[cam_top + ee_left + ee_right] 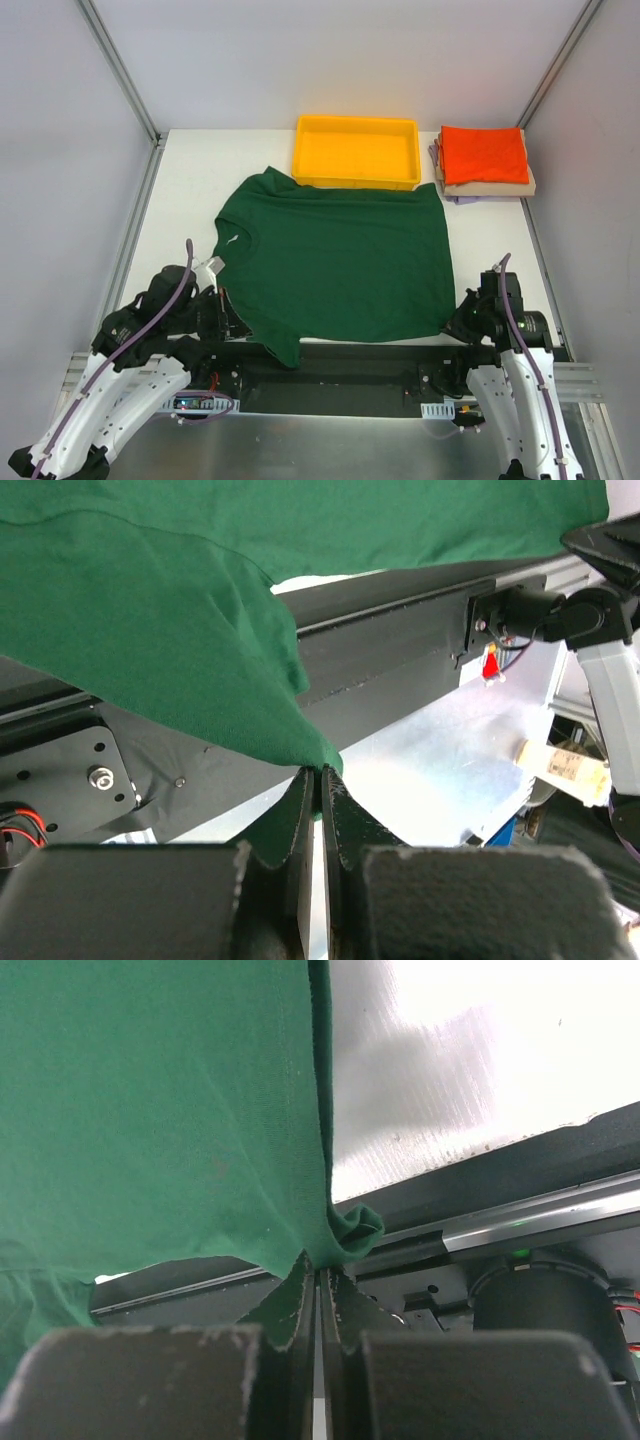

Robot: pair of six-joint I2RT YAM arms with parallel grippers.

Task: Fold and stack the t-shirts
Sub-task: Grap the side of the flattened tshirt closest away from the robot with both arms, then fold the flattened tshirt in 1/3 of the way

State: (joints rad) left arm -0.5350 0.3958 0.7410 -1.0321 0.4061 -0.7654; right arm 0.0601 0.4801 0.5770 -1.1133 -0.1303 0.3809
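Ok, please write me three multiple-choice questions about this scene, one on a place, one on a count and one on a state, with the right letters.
1. Where is the yellow plastic tray?
A. at the table's far edge, beyond the large dark green cloth t-shirt
B. on top of that t-shirt
C. between the arm bases

2. How many folded shirts form the stack right of the tray?
A. one
B. three
C. five

3. What are the left gripper and the right gripper doing?
A. both open, holding nothing
B. both shut on the green t-shirt's near edge
C. only the left one holds cloth

Answers:
1 A: the top view shows the tray beyond the shirt.
2 B: an orange-red shirt, a tan shirt and a lavender shirt show.
3 B: each wrist view shows closed fingers pinching green cloth.
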